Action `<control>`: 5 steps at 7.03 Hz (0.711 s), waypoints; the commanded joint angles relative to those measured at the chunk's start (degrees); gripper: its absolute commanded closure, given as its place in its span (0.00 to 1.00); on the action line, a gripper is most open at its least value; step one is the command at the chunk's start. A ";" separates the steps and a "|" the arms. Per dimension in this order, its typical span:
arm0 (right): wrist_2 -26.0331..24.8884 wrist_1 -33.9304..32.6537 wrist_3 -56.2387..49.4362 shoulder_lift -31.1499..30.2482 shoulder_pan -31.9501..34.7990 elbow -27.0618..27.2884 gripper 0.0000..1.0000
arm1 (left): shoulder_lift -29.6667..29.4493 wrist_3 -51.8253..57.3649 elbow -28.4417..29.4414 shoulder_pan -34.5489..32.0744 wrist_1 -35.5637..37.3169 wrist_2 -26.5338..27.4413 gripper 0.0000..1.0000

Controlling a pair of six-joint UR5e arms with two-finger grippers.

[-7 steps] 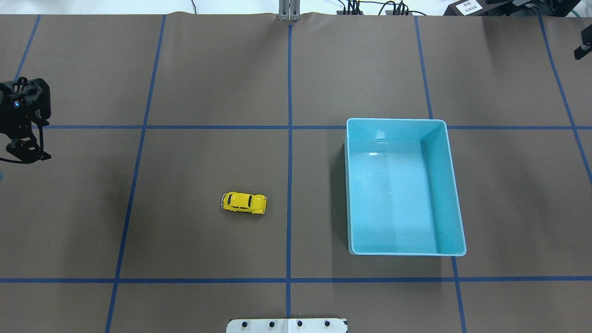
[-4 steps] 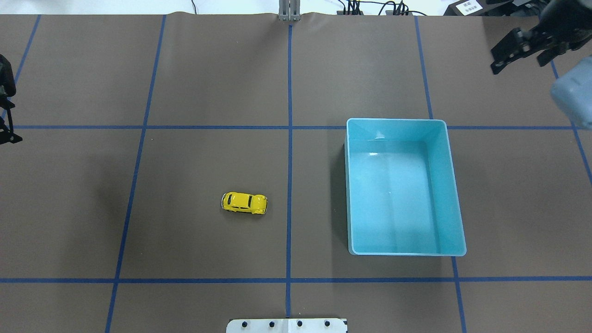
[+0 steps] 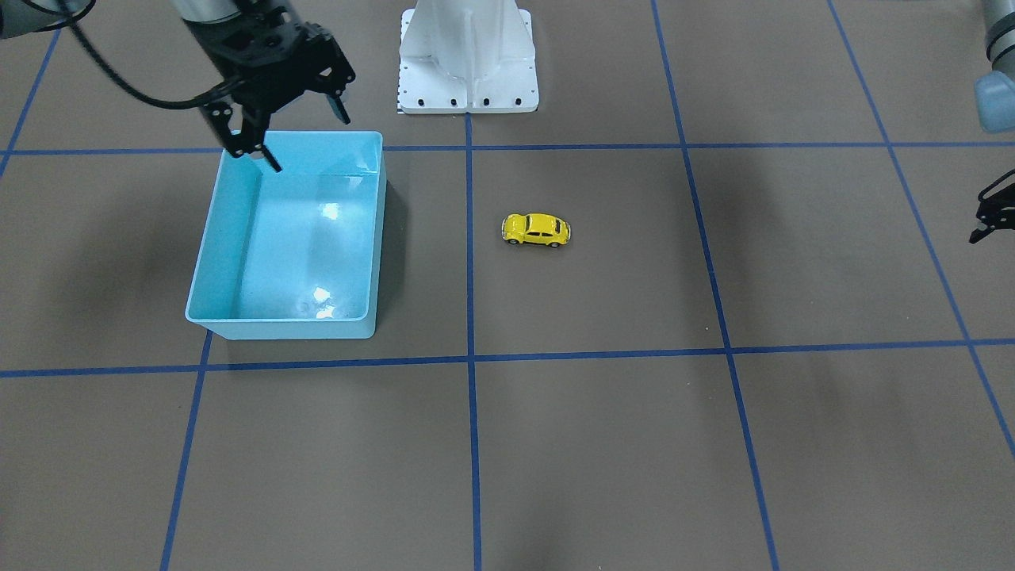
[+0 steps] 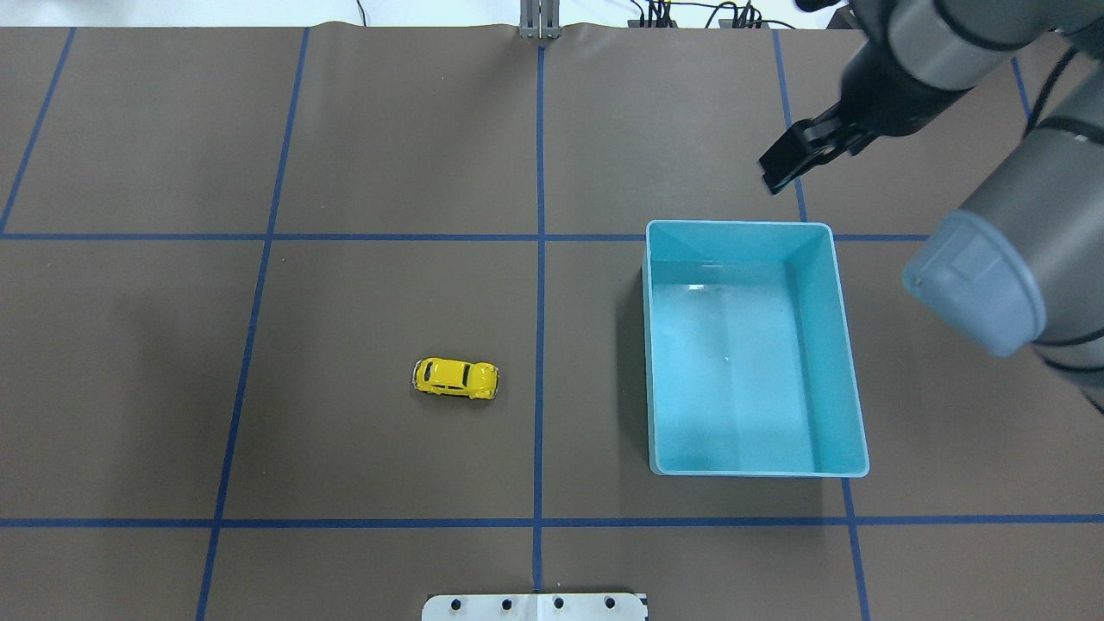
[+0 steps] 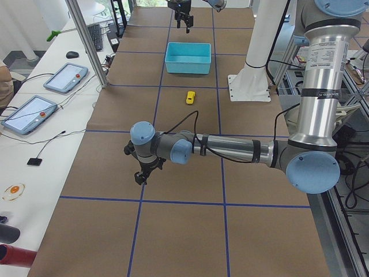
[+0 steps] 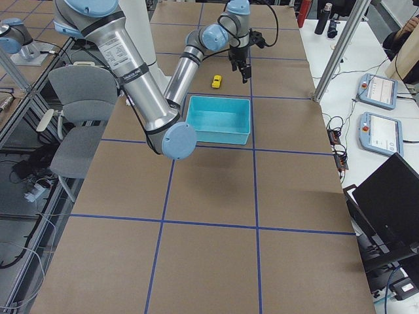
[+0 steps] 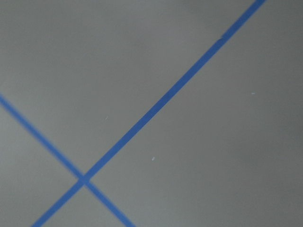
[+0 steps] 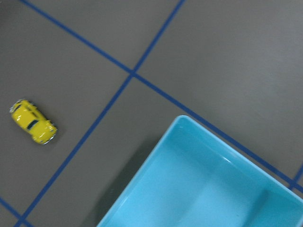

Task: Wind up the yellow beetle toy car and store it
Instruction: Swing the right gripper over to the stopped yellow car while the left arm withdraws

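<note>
Yellow beetle toy car (image 4: 456, 379) standing on its wheels on the brown bench (image 4: 345, 172), well apart from the light blue bin (image 4: 653, 362), right hand (image 3: 308, 141) raised near the bin, fingers spread, holding nothing, left hand (image 3: 990, 218) at the bench edge, open and empty.

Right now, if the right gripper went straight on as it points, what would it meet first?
Probably the light blue bin, at its rim or floor: the open right gripper points down from above it. Depth unclear.
</note>
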 commanded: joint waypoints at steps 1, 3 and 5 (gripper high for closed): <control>-7.83 1.87 -15.79 2.01 -9.98 -2.19 0.00 | 3.48 -9.83 -0.61 -6.19 4.87 -1.15 0.00; -12.46 10.98 -16.01 2.72 -17.36 -10.17 0.00 | 3.06 -12.34 -1.67 -10.32 14.81 -1.95 0.00; -15.40 19.59 -15.22 5.70 -20.99 -19.30 0.00 | 2.53 -19.67 -1.67 -11.57 14.59 -2.12 0.00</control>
